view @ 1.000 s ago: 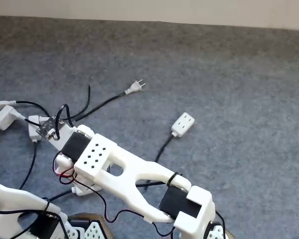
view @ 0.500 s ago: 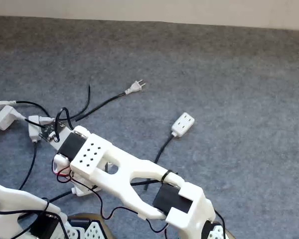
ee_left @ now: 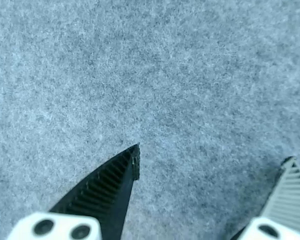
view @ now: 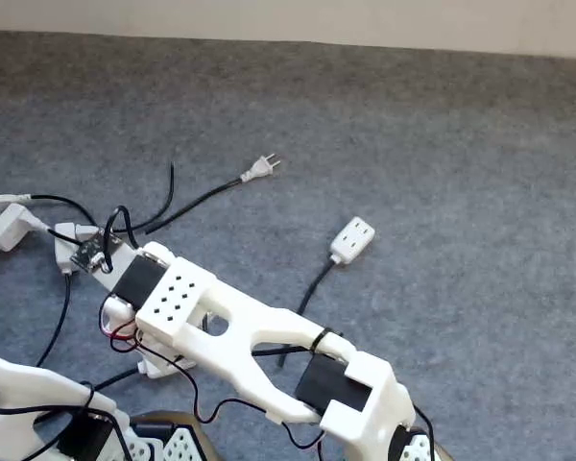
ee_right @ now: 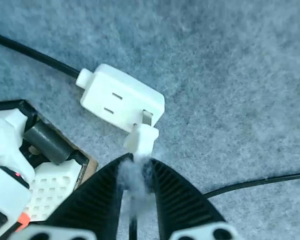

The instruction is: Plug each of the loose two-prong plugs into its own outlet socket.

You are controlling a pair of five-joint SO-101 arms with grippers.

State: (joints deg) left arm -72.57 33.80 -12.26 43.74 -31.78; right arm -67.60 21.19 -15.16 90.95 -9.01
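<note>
From the high view, we are seeing the right arm point(view: 269, 327), a white jointed plastic arm, stretching from 5 o'clock across the grey carpeted table point(view: 461, 144) towards 9 o'clock. Its wrist is pointing down beside a white rectangular outlet block point(view: 65, 245) on a black cord point(view: 62, 307). A loose white two-prong plug point(view: 261, 168) is lying toward 12 o'clock of centre. A white three-socket outlet block point(view: 352, 240) is sitting just toward 3 o'clock of centre, well apart from it. The left arm point(view: 29, 389) is resting low at 7 o'clock.

In the left wrist view, we are looking at the left gripper point(ee_left: 210, 162) hanging over bare carpet, its fingers spread wide.

In the right wrist view, the right gripper point(ee_right: 136, 167) is pinching a small white two-prong plug point(ee_right: 141, 137). Its prongs are touching the end socket of the white rectangular outlet block; we cannot tell how deep they are sitting.
</note>
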